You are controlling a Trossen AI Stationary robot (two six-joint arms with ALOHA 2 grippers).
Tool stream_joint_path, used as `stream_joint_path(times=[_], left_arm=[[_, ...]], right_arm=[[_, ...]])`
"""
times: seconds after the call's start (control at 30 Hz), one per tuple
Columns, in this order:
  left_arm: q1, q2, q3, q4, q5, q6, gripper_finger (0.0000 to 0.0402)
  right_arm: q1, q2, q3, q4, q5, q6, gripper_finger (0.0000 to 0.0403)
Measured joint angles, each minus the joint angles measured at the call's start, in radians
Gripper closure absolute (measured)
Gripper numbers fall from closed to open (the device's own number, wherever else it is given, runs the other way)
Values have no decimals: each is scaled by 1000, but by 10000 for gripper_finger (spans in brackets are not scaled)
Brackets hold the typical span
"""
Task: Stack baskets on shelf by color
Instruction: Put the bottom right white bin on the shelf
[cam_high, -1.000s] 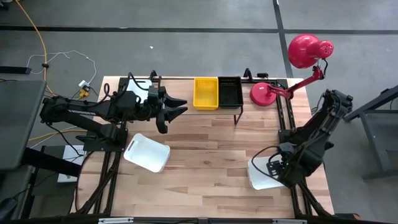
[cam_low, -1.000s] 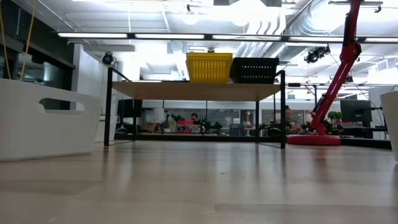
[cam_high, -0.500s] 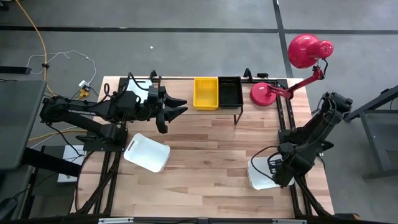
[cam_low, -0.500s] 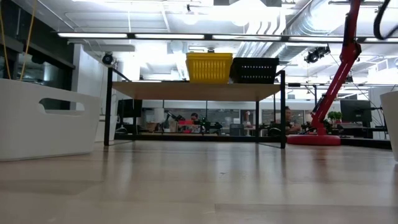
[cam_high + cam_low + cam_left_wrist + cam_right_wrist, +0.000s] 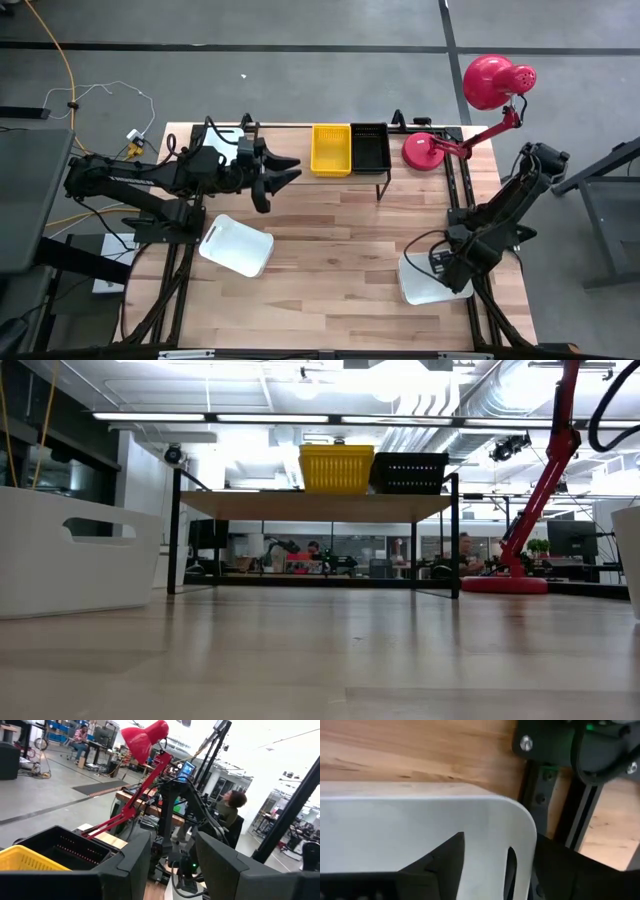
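Note:
One white basket lies on the table near my left arm; it shows at the left in the low view. A second white basket sits at the table's right near corner. My right gripper is open over its right end, with one finger inside the end wall and the other outside. The yellow basket and the black basket stand side by side on the shelf. My left gripper is open and empty, hovering just left of the yellow basket. My right gripper straddles the white basket's end wall beside its handle slot, coming from above and pointing down. Whether the fingers touch the wall I cannot tell. The basket rests flat on the table.
A red desk lamp stands at the far right corner beside the shelf. Another white object lies under my left arm at the shelf's left end. Bare wood lies between the two white baskets.
My right arm has shifted its pose over the right white basket, and one of its cables has come into the low view's top right corner. The basket has stayed where it was.

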State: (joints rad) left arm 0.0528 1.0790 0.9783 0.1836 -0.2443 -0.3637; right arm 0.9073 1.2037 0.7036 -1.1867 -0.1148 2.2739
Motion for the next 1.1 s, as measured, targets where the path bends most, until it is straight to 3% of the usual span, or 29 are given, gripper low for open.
stream_joint_path(times=[0.1,0.33,0.47,0.57,0.8,0.93,1.1], left_arm=[[0,0,0,0,-7,0,257],[0,0,0,0,-7,0,257],[0,0,0,0,-7,2,257],[0,0,0,-1,-6,28,257],[0,0,0,9,-6,45,257],[0,0,0,105,6,43,257],[0,-12,9,254,81,8,257]], right_arm=[[0,0,0,-5,17,-11,236],[0,0,7,-10,88,-62,390],[2,-35,61,9,173,-139,389],[15,-84,132,9,299,-231,400],[6,-171,355,42,583,-616,401],[-77,-161,493,60,690,-887,402],[-265,-129,636,122,754,-1287,402]])
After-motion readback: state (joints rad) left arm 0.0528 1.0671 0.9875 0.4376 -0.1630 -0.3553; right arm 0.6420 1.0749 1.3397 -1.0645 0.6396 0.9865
